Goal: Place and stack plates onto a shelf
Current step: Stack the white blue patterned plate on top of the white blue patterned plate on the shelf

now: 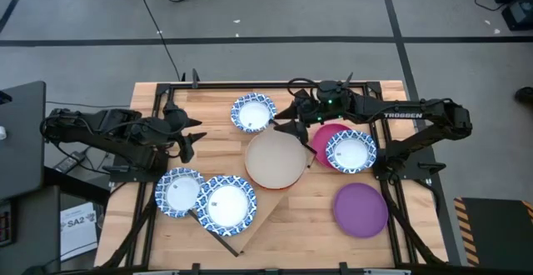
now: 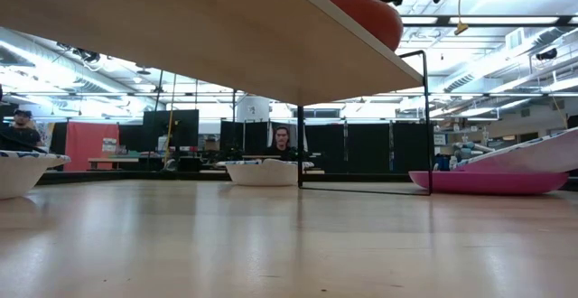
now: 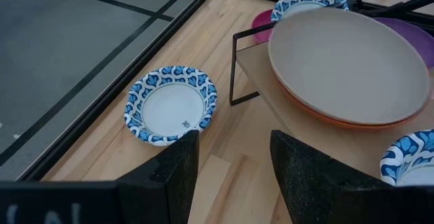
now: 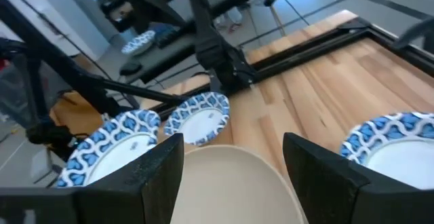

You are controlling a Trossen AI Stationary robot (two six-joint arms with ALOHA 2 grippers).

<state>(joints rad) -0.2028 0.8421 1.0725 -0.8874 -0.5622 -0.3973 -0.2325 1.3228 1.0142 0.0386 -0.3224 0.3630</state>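
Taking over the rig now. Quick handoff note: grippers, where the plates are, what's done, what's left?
Right gripper: open, empty, above the far edge of the beige plate.
Left gripper: open, empty, waiting at the table's left side.
Done: beige plate on the orange plate on the shelf; one blue-rimmed plate on its other end.
Left: two blue-rimmed plates on the table, one at the back and one at the left; a blue-rimmed plate lying on the magenta plate; the purple plate on the table at the front right.
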